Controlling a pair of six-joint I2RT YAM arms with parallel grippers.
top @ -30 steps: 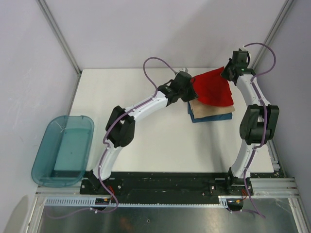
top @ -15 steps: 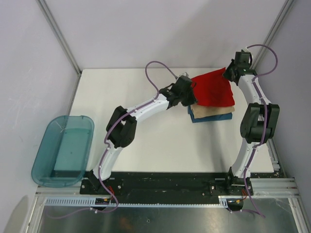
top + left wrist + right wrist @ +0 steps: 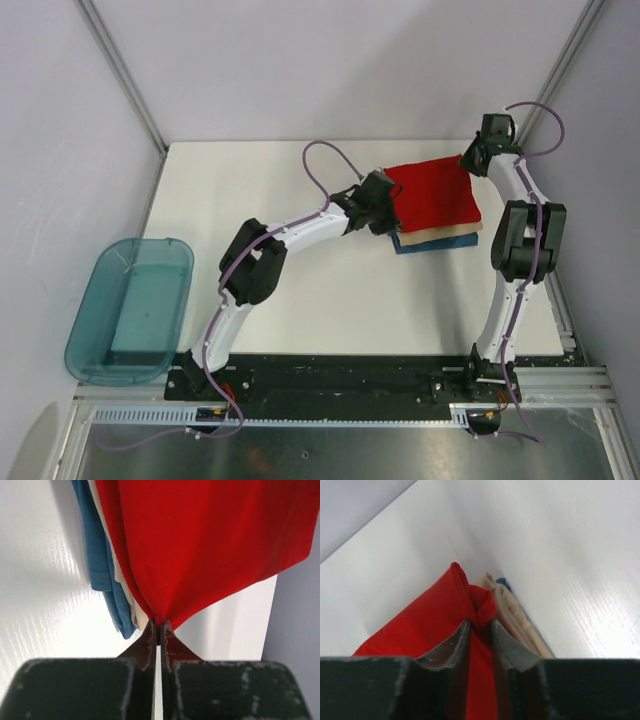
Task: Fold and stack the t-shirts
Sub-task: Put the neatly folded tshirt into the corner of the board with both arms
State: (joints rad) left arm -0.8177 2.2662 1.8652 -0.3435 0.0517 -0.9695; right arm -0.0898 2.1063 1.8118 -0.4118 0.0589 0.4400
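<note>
The red shirt (image 3: 432, 190) now lies flat on the tan shirt (image 3: 445, 231) and blue shirt (image 3: 425, 243) — left gripper (image 3: 156, 630) still pinching a corner, right gripper (image 3: 479, 622) around another, gripping or loosened I cannot tell — so, I think, only release remains.

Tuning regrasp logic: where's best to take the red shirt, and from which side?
Probably a corner, coming in low from outside the stack. The red shirt lies spread on the tan shirt and blue shirt, so only corners give a fold to pinch. The left tool has the near-left corner, the right tool the far-right.
</note>
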